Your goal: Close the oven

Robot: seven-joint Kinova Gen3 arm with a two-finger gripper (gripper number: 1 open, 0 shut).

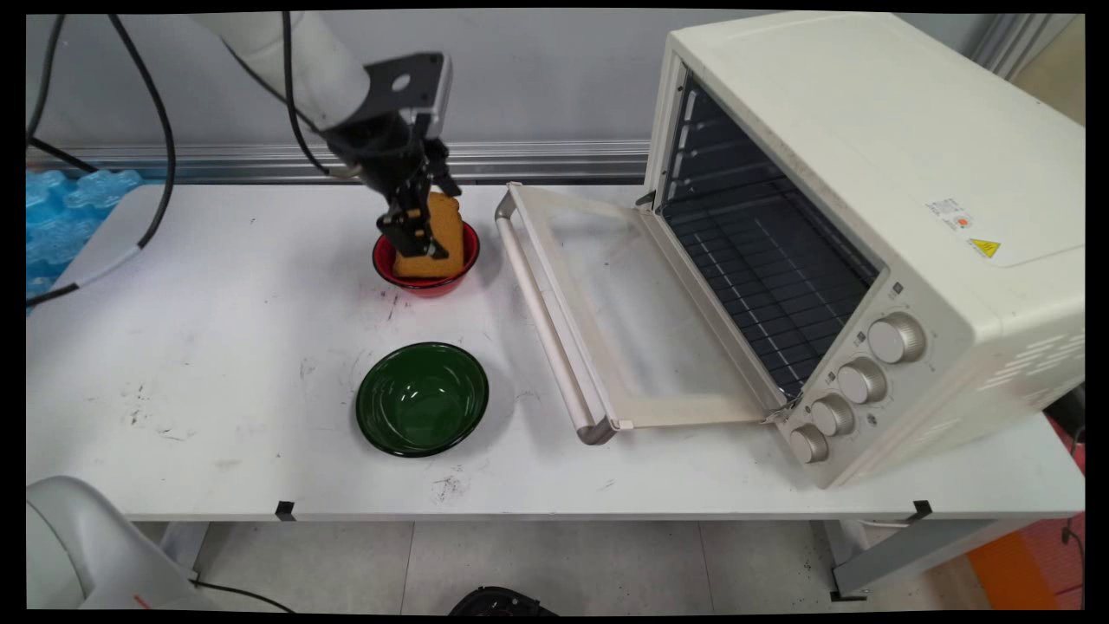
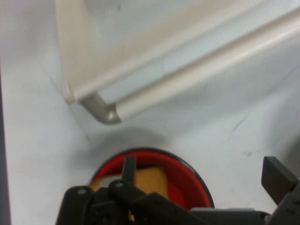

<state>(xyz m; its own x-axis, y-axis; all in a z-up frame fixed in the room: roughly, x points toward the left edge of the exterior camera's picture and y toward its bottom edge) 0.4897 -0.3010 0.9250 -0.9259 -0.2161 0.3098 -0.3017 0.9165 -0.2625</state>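
Main view has me parked at the back of the table [image 1: 217, 347], gripper [image 1: 418, 227] tilted down into the red bowl [image 1: 426, 260], right over the slice of toast [image 1: 437, 238] that's standing up on its edge in there. It leans against the bowl's wall, which is probably why it stands up instead of lying flat, and that gives me a thin edge to get around.

Are my jaws actually clamped on it? Honestly, no. From the main view one finger crosses the front face of the bread and the other is in plain view above its top edge. From the hand view one finger [image 2: 129, 171] sits against the toast [image 2: 151, 182] while the other [image 2: 277, 178] is way off to the side with bare table between, so they look spread pretty wide. There isn't any real grip.

Other stuff around: a green bowl [image 1: 422, 399] sits nearer the front edge, nothing in it, well apart from me. The toaster oven [image 1: 866, 173] is off to the right with its door [image 1: 606, 312] dropped flat onto the table, rack exposed. The door handle's corner [image 2: 105, 110] is just beside the red bowl [image 2: 187, 180], close but not touching.
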